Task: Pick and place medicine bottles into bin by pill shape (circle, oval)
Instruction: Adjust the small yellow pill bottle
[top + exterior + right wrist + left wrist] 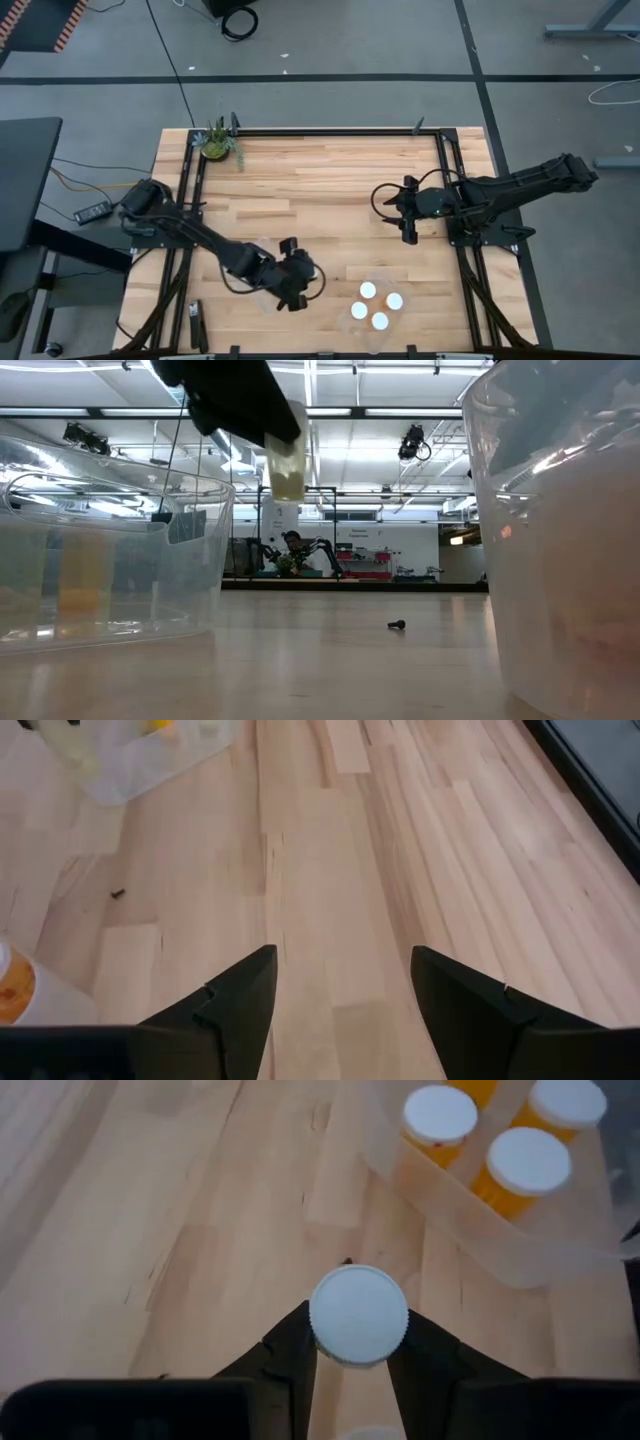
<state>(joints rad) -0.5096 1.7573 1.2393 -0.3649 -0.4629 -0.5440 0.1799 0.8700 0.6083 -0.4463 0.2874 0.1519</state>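
Observation:
My left gripper (pixel 295 282) is shut on a small bottle with a round white cap (pixel 358 1315), near the table's front between two clear tubs. In the low view the bottle's body (pixel 287 465) shows below the dark fingers, high above the table. The right tub (pixel 377 322) holds several amber bottles with white caps (pixel 527 1162), standing upright. The left tub (pixel 120 550) shows amber shapes inside. My right gripper (pixel 410 228) is open and empty above bare wood at the table's right middle. My left gripper pinches the bottle between its two fingers, one on each side just under the white cap's rim (pixel 320 1335). The fingers (pixel 285 1355) come from above, pointing down. The bottle hangs upright below them, lifted clear of the table.
A green potted plant (pixel 217 143) stands at the far left corner. A small dark screw (pixel 397 625) lies on the wood at mid-table. A black frame (pixel 330 131) runs along the table's far and side edges. Other robot arms stand in the room behind (pixel 293 545).

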